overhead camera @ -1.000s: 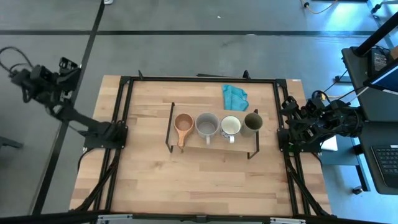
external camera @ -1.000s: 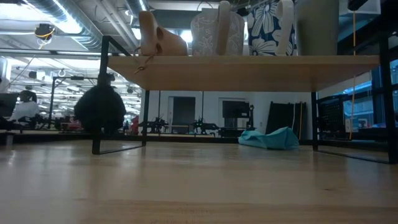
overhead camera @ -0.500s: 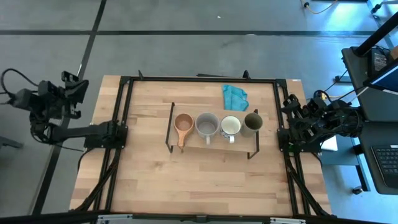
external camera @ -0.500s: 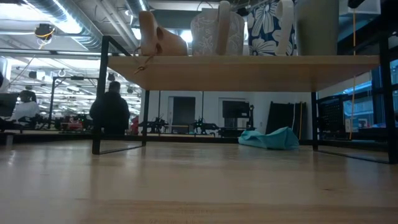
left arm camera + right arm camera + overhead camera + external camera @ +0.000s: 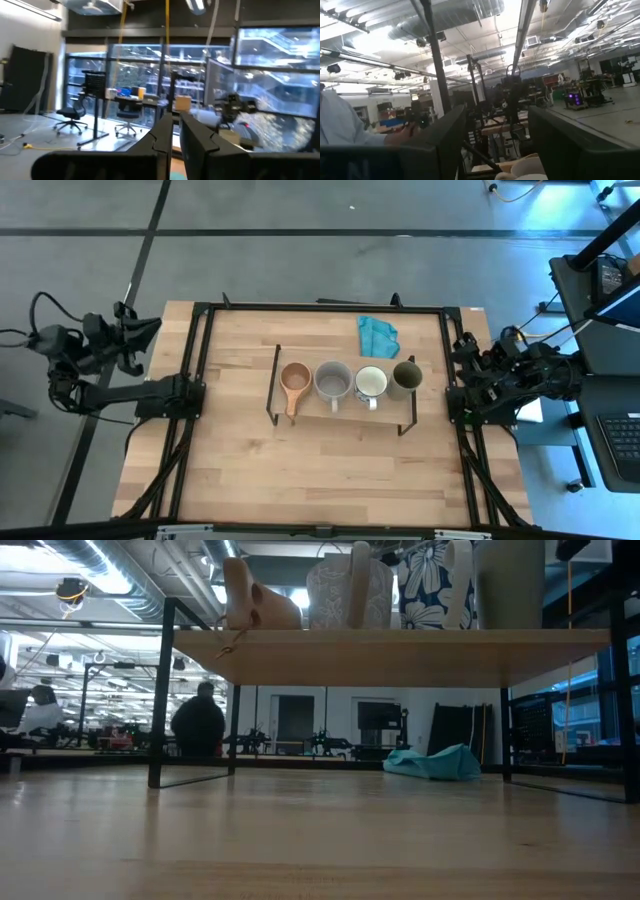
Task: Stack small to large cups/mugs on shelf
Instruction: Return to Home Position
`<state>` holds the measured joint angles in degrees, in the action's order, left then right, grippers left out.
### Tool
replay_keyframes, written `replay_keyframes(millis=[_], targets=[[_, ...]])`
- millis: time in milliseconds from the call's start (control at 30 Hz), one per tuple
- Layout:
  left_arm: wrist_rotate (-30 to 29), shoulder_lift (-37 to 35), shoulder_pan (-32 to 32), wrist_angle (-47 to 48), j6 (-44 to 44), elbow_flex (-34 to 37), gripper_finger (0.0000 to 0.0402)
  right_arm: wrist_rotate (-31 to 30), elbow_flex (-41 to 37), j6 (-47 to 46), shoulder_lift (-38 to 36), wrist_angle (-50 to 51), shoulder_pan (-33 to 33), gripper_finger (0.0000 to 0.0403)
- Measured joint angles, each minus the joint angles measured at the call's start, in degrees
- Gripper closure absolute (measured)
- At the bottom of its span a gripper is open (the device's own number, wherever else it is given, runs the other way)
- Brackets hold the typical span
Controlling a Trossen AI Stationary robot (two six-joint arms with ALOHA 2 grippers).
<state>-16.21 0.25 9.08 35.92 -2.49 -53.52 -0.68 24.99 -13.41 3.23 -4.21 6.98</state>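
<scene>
From table height the white and olive-green cups are cut off at the top, so only their lower bodies show above the shelf (image 5: 390, 650), and the olive-green cup (image 5: 407, 378) shows no handle from above. The right end effector (image 5: 495, 145) is lost in the dark bulk of its arm folded at the bench's right edge, though its own camera shows the fingers spread wide and released. The left end effector (image 5: 138, 338) hangs off the bench (image 5: 300, 470) beyond its left edge, fingers (image 5: 162, 137) clenched close with nothing between them. A teal cloth (image 5: 377, 335) lies on the bench just behind the shelf, and a person (image 5: 198, 725) stands far off in the room. The shelf sits mid-bench, its long side running left to right. On it the cups stand upright in one row: brown wooden cup (image 5: 294, 380), grey cup (image 5: 333, 381), white cup (image 5: 371, 383), then the olive-green one. The three handles point toward the near edge.
</scene>
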Motion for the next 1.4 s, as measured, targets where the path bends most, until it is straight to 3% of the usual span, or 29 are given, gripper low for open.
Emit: replay_keyframes(millis=[400, 733, 1067, 1400], targets=[[2.53, 0.0, -0.02, 0.56, -0.74, 0.0, 0.0374, 0.21, -5.79, -1.69, -0.05, -6.34, -0.02, 0.0185], [5.64, 0.0, -0.02, -0.83, -0.92, 0.0, 0.0374, 2.03, -16.91, -1.4, -0.07, -25.37, -0.02, 0.0185], [7.0, -0.02, -0.02, -0.73, -0.87, 0.2, 0.0374, 2.31, -19.82, -2.75, -0.07, -28.74, 0.0, 0.0185], [8.5, -0.02, 0.0, -6.61, -1.95, 6.38, 0.0374, 2.29, -19.82, -2.82, -0.07, -28.74, -0.02, 0.0185]])
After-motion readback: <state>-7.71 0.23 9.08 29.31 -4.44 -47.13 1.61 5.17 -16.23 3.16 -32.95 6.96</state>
